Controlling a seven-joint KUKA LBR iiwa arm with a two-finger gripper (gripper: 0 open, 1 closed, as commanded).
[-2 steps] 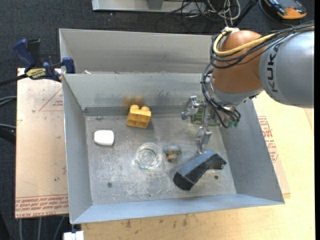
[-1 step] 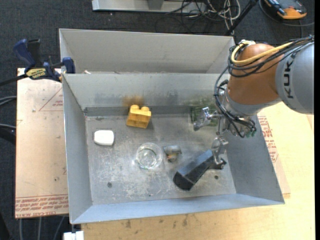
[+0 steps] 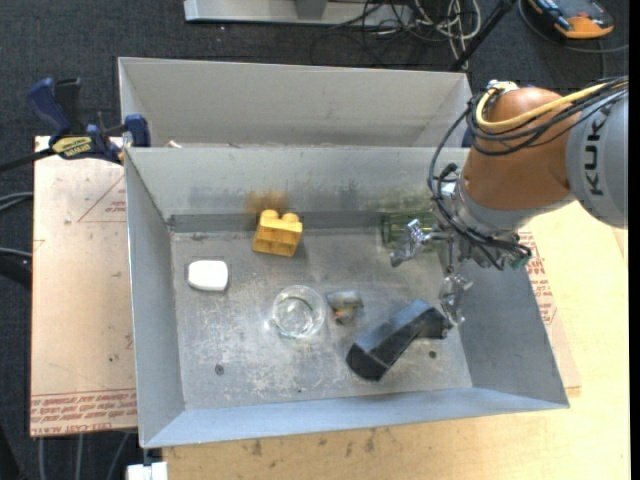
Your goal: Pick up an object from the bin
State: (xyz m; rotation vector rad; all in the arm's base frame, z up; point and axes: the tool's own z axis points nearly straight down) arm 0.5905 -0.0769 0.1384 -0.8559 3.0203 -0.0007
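claw (image 3: pixel 454 310) at right tip of black block (image 3: pixel 390 343), can't tell if apart or together; centre on it before closing

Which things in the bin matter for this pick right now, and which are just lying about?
In play:
- gripper
- black oblong thing, front right, its right end at the gripper

Lying about:
- yellow toy brick
- white block
- clear glass cup
- small brownish lump
- clear greenish thing by the back wall

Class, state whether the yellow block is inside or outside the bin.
Inside: the yellow block sits on the floor of the bin, near its back wall.
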